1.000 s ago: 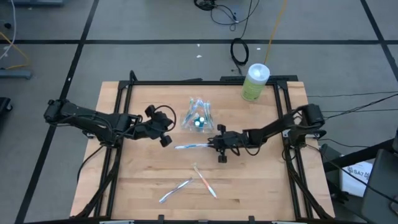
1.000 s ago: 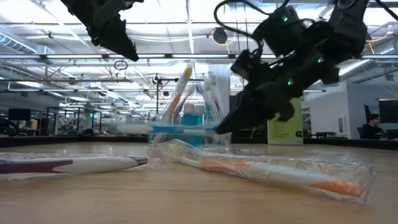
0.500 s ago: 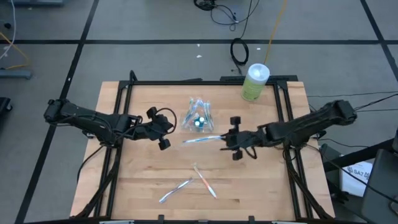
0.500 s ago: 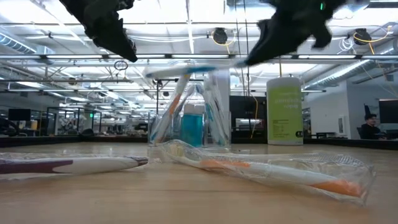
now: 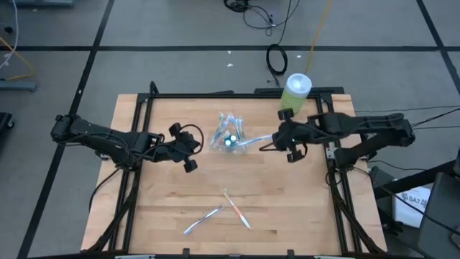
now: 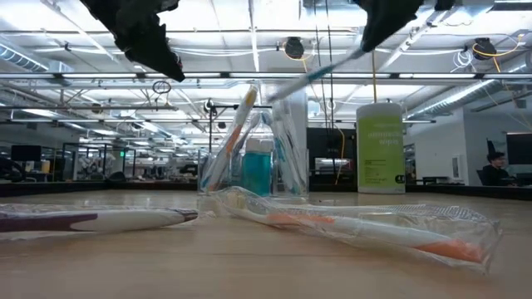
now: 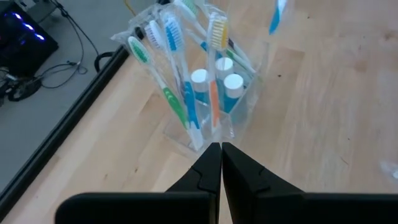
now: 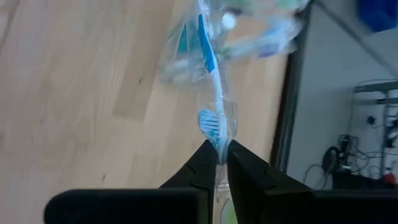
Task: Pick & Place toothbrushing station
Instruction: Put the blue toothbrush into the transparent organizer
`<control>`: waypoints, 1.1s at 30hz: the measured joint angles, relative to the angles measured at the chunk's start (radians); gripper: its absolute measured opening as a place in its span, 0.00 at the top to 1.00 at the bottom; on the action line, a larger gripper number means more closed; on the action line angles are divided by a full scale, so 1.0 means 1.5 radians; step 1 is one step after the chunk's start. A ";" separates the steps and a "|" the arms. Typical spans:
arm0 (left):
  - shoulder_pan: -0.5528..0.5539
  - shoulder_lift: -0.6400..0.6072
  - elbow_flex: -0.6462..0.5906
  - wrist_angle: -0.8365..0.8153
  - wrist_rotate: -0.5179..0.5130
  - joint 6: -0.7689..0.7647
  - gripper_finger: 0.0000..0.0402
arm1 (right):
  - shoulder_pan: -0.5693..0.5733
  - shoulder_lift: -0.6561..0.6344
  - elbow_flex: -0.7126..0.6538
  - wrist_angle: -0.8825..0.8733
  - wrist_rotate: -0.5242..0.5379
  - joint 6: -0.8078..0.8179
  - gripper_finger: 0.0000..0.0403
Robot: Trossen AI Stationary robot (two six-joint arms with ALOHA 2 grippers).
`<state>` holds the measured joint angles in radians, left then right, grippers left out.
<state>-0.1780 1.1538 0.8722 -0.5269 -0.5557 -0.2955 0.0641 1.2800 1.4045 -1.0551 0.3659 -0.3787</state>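
The clear plastic cup (image 5: 228, 137) (image 6: 258, 158) (image 7: 199, 87) stands upright on the wooden table, holding several toothbrushes and white-capped teal tubes. My right gripper (image 5: 275, 140) (image 8: 217, 152) hangs high to the cup's right, shut on a blue-and-white toothbrush in a clear wrapper (image 5: 255, 142) (image 6: 316, 73). My left gripper (image 5: 191, 160) (image 7: 221, 152) hovers shut and empty to the near left of the cup, pointing at it. Two more wrapped toothbrushes (image 5: 203, 221) (image 5: 237, 208) lie flat near the table's front edge. My right gripper pinches the wrapped toothbrush at its bristle end (image 8: 210, 127) between its two fingers. The fingers come from the table's right, slanting down, and lie along the brush. The brush is lifted clear and slants down, its handle end (image 6: 274, 95) just above the cup's top.
A pale-green canister with a white lid (image 5: 295, 95) (image 6: 381, 148) stands at the far right, just behind my right arm. The orange toothbrush (image 6: 374, 228) and a purple-and-white one (image 6: 91, 220) lie near the low camera. Bare wood lies between them and the cup.
My right gripper has risen well above the table and drawn back toward the far right, carrying the blue-and-white toothbrush. The brush was level just above the table in front of the cup; it is now tipped, handle end down toward the cup's top.
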 joint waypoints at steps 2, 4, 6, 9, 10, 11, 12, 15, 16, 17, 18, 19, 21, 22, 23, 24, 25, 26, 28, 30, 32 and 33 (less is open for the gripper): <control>0.000 0.000 0.000 0.000 -0.002 0.000 0.95 | -0.024 0.001 -0.007 -0.009 -0.021 -0.026 0.96; 0.000 0.000 0.000 0.000 -0.002 0.000 0.95 | -0.043 0.008 -0.016 0.002 -0.036 -0.071 0.96; 0.000 0.000 0.000 0.000 -0.002 0.000 0.95 | -0.059 0.019 -0.027 0.031 -0.044 -0.125 0.96; 0.000 0.000 0.000 0.001 -0.002 0.001 0.95 | -0.075 0.040 -0.039 0.047 -0.057 -0.208 0.96; 0.000 0.000 0.000 0.001 -0.002 0.001 0.95 | -0.079 0.048 -0.040 0.052 -0.058 -0.231 0.96; 0.000 0.000 0.000 0.001 -0.002 0.001 0.95 | -0.083 0.056 -0.042 0.048 -0.057 -0.247 0.96; 0.000 0.000 0.000 0.001 -0.002 -0.001 0.95 | -0.086 0.065 -0.044 0.042 -0.054 -0.259 0.96; 0.000 0.000 0.000 0.000 -0.002 0.000 0.95 | -0.096 0.086 -0.045 0.041 -0.054 -0.292 0.96; 0.000 0.000 0.000 0.000 -0.003 0.003 0.95 | -0.099 0.091 -0.045 0.047 -0.053 -0.299 0.96; 0.000 0.000 0.000 0.000 -0.003 0.004 0.95 | -0.102 0.096 -0.045 0.051 -0.049 -0.303 0.96; 0.000 0.000 0.000 0.000 -0.003 0.004 0.95 | -0.104 0.099 -0.045 0.054 -0.039 -0.302 0.96; 0.000 0.000 0.000 0.000 -0.003 0.004 0.95 | -0.105 0.100 -0.045 0.057 -0.028 -0.303 0.96; 0.000 0.000 0.000 -0.001 -0.003 0.004 0.95 | -0.108 0.099 -0.045 0.065 -0.009 -0.314 0.96; 0.000 0.000 0.000 -0.002 -0.003 0.004 0.95 | -0.108 0.095 -0.045 0.069 0.000 -0.321 0.96; 0.000 0.000 0.000 -0.002 -0.003 0.004 0.95 | -0.108 0.089 -0.045 0.071 0.004 -0.326 0.96; 0.000 0.000 0.000 -0.002 -0.003 0.004 0.95 | -0.108 0.085 -0.045 0.072 0.008 -0.331 0.96; 0.000 0.000 0.000 -0.002 -0.003 0.004 0.95 | -0.108 0.080 -0.045 0.072 0.017 -0.332 0.96; 0.000 0.000 0.000 -0.002 -0.003 0.004 0.95 | -0.108 0.075 -0.045 0.072 0.020 -0.332 0.96; 0.000 0.000 0.000 -0.002 -0.003 0.004 0.95 | -0.109 0.065 -0.045 0.070 0.020 -0.332 0.96; 0.000 0.000 0.000 -0.001 -0.003 0.004 0.95 | -0.109 0.059 -0.044 0.068 0.020 -0.332 0.96; 0.000 0.000 0.000 -0.001 -0.003 0.003 0.95 | -0.109 0.056 -0.044 0.062 0.019 -0.332 0.96; 0.000 0.000 0.000 -0.001 -0.003 0.003 0.95 | -0.111 0.055 -0.044 0.060 0.019 -0.332 0.96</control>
<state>-0.1780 1.1538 0.8722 -0.5289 -0.5602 -0.2909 -0.1030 1.3629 1.3380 -0.9647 0.3940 -0.8765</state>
